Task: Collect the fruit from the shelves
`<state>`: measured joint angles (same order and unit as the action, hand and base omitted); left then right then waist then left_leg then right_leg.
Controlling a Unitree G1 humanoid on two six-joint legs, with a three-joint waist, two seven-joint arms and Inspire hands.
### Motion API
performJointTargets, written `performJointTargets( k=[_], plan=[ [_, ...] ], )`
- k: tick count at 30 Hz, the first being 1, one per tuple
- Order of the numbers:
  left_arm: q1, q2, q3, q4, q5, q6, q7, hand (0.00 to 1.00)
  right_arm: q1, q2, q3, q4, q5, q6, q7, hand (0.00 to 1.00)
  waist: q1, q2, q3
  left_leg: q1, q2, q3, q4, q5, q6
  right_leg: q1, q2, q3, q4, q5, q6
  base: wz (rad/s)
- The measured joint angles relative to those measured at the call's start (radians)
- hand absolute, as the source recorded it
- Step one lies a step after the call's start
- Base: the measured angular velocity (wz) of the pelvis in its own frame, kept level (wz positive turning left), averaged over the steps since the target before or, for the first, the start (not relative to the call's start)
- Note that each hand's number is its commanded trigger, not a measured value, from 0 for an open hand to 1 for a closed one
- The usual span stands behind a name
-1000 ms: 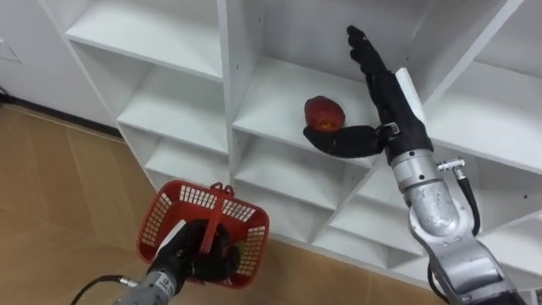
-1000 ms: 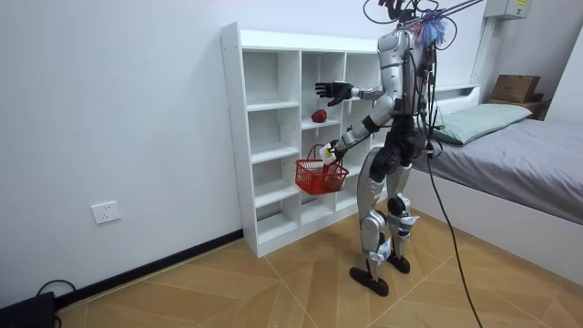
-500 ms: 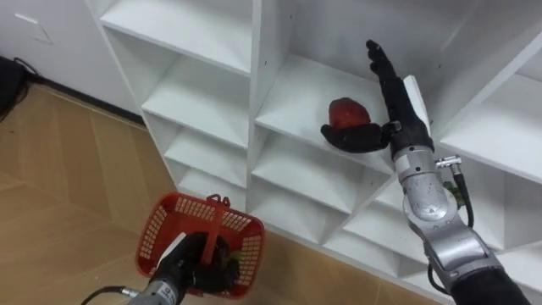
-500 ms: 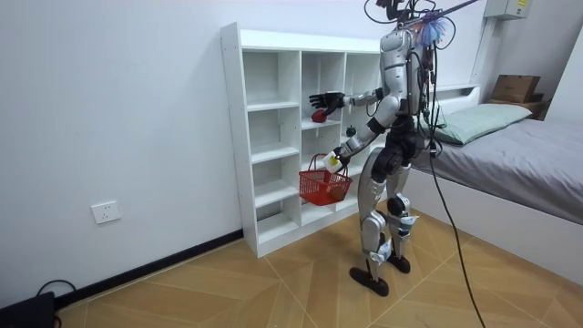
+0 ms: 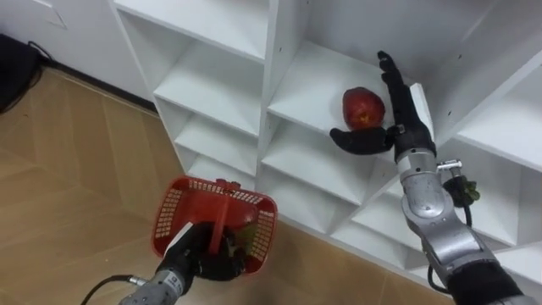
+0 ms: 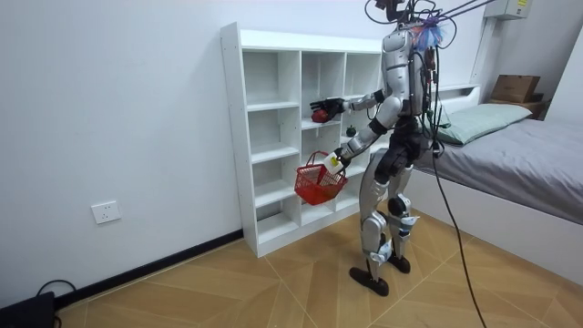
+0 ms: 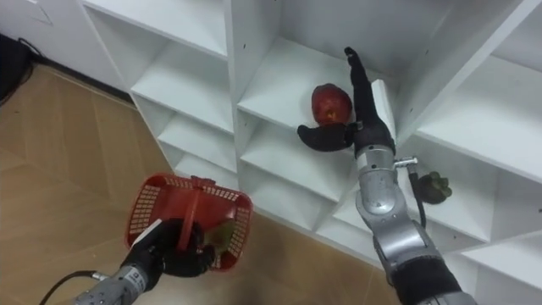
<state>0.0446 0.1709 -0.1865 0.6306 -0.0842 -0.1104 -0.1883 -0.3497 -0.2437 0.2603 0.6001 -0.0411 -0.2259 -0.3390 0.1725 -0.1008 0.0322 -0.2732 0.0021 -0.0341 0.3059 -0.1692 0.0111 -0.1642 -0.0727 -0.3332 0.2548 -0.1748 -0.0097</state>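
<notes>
Reaching into a middle compartment of the white closet (image 5: 222,78), the right hand (image 5: 406,127) is spread wide: its fingers (image 5: 394,83) point straight towards the back wall and its thumb (image 5: 359,141) sticks out sideways across the shelf board. A red fruit (image 5: 363,108) sits on that board, just to the left of the straight fingers and just behind the thumb, in the corner the two make. Nothing is curled round it, and whether the hand touches it cannot be told.

Lower down, the left hand (image 5: 203,257) is clenched round the upright handle (image 5: 223,213) of a red mesh basket (image 5: 174,209), which hangs in front of the lower shelves above the wooden floor (image 5: 59,161). Something yellowish-green (image 7: 223,234) lies in the basket beside the hand; what it is cannot be made out.

A small dark green thing (image 7: 433,186) lies on a shelf of the next column, lower than the red fruit and to the right of the forearm.

In the room view the robot stands upright close before the closet, with a bed (image 6: 519,155) behind it on the room view's right and a wall socket (image 6: 107,212) low on the wall at the room view's left
</notes>
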Motion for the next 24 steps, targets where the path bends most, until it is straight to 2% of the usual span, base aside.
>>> performJointTargets(
  k=[7, 11, 14, 18, 19, 20, 22, 23, 24],
  plan=[
    [-0.006, -0.002, -0.016, 0.0, 0.0, 0.0, 0.002, 1.0, -0.021, 0.007, 0.0, 0.032, 0.008, -0.005, -0.01, 0.0, 0.0, 0.007, 0.005, -0.001, 0.0, 0.0, 0.0, 0.001, -0.001, -0.003, 0.001, 0.003, 0.0, 0.0, 0.0, 0.0],
    [-0.018, -0.001, -0.022, 0.013, 0.0, 0.0, 0.002, 1.0, -0.049, 0.008, 0.001, 0.094, 0.006, -0.027, -0.011, 0.0, -0.001, 0.015, 0.0104, -0.002, 0.0, -0.001, -0.001, 0.001, 0.0, -0.003, 0.0, -0.001, 0.0, 0.0, 0.0, 0.01],
    [-0.024, -0.001, -0.026, 0.032, 0.0, 0.0, 0.001, 1.0, -0.065, 0.008, 0.002, 0.129, 0.007, -0.046, -0.008, 0.0, -0.002, 0.016, 0.0106, -0.003, 0.0, -0.001, -0.005, 0.001, 0.0, -0.003, 0.0, -0.002, 0.0, 0.0, 0.0, 0.0],
    [-0.031, 0.0, -0.035, 0.046, 0.0, 0.001, 0.0, 1.0, -0.074, 0.009, 0.002, 0.144, 0.007, -0.045, -0.007, 0.0, -0.001, 0.016, 0.0106, -0.004, 0.0, -0.002, -0.004, 0.003, -0.001, -0.003, 0.0, -0.003, 0.0, 0.0, 0.0, 0.0],
    [-0.033, 0.0, -0.037, 0.048, 0.0, 0.001, 0.0, 1.0, -0.076, 0.009, 0.002, 0.149, 0.007, -0.045, -0.007, 0.1, -0.001, 0.016, 0.0105, -0.005, 0.0, -0.002, -0.004, 0.004, -0.001, -0.003, -0.001, -0.003, 0.0, 0.0, 0.0, 0.0],
    [-0.034, 0.0, -0.037, 0.05, 0.0, 0.001, 0.0, 1.0, -0.078, 0.009, 0.002, 0.152, 0.007, -0.045, -0.007, 0.28, -0.001, 0.016, 0.0105, -0.005, 0.0, -0.002, -0.004, 0.005, -0.001, -0.003, -0.001, -0.003, 0.0, 0.0, 0.0, 0.0],
    [-0.037, 0.001, -0.039, 0.055, 0.0, 0.001, 0.0, 1.0, -0.086, 0.01, 0.002, 0.166, 0.007, -0.046, -0.007, 0.92, -0.001, 0.016, 0.0104, -0.005, 0.0, -0.003, -0.004, 0.007, -0.002, -0.003, 0.0, -0.003, 0.001, 0.0, 0.0, 0.0],
    [-0.038, 0.003, -0.044, 0.058, 0.0, 0.001, 0.0, 1.0, -0.093, 0.01, 0.002, 0.173, 0.007, -0.046, -0.007, 1.0, -0.001, 0.016, 0.0104, -0.004, 0.0, -0.002, -0.004, 0.007, -0.002, -0.003, -0.001, -0.003, 0.002, 0.0, 0.0, 0.0],
    [-0.038, 0.004, -0.047, 0.059, 0.0, 0.001, 0.0, 1.0, -0.096, 0.01, 0.002, 0.176, 0.007, -0.045, -0.007, 1.0, -0.001, 0.016, 0.0104, -0.004, 0.0, -0.002, -0.004, 0.007, -0.002, -0.003, -0.001, -0.002, 0.003, 0.0, 0.0, 0.0]
  ],
)
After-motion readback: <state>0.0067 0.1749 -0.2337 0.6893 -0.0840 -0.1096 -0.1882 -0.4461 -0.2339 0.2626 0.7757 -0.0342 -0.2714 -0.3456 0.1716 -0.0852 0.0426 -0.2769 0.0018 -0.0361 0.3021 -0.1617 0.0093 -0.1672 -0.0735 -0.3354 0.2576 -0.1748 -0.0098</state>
